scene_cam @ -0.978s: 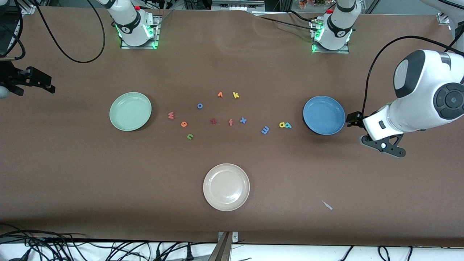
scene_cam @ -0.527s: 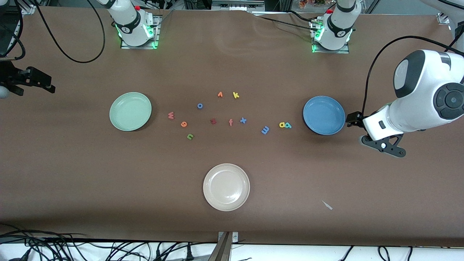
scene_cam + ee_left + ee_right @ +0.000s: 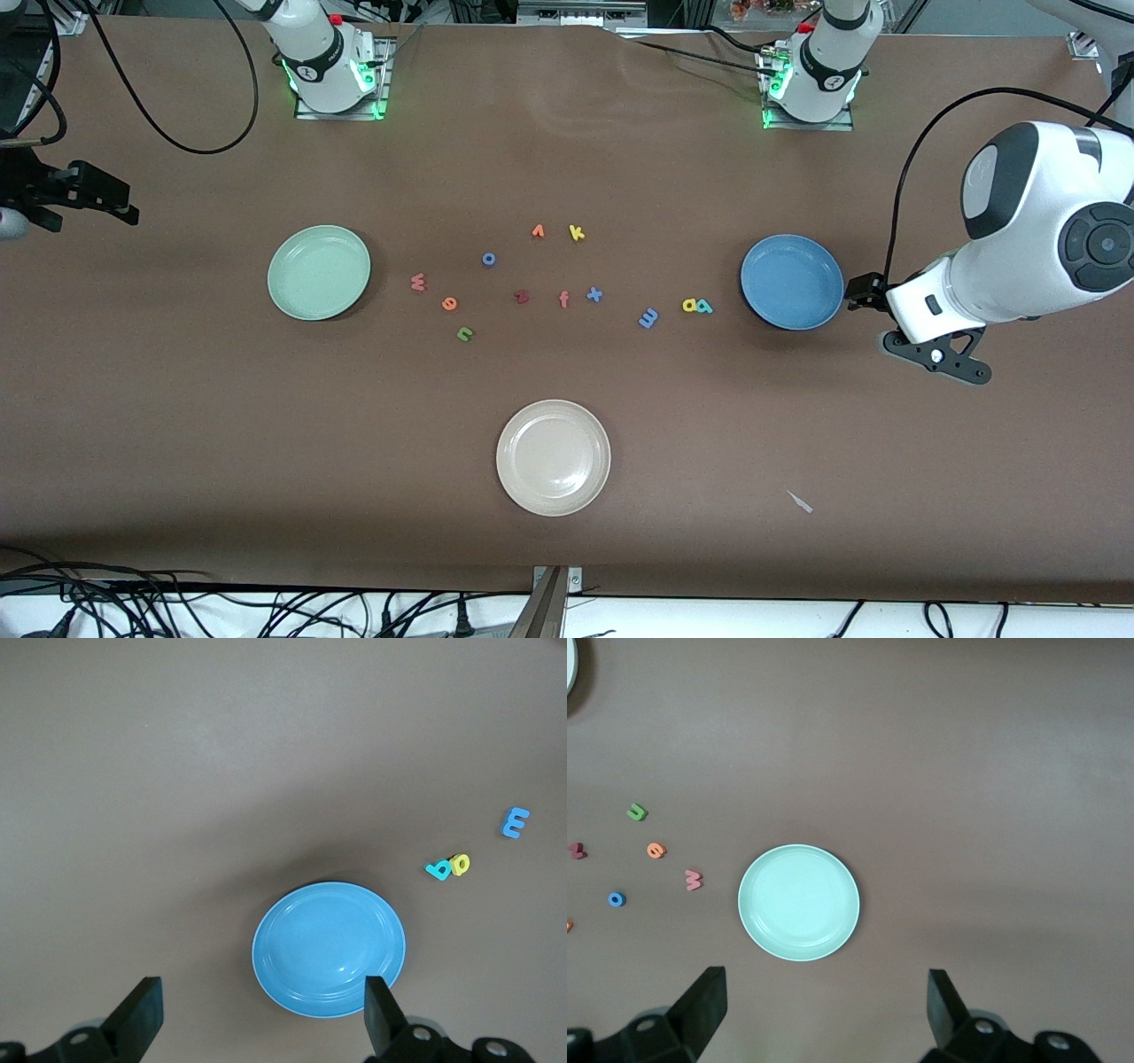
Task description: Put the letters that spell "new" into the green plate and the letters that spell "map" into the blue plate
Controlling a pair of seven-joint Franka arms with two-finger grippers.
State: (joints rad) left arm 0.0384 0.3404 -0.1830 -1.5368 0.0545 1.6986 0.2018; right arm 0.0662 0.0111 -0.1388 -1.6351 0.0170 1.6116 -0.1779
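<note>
The green plate lies toward the right arm's end of the table and holds nothing. Beside it lie the pink w, orange e and green n. The blue plate, also bare, lies toward the left arm's end, with the blue m, yellow a and teal p beside it. My left gripper hangs open high over the table by the blue plate. Higher still, my right gripper is open by the green plate.
A cream-white plate sits nearer the front camera, mid-table. Between the coloured plates lie a blue o, red z, orange f, blue x, yellow k and another orange letter.
The right arm's hand has shifted very slightly at the table's end. The letters, the plates and the left arm have not moved.
</note>
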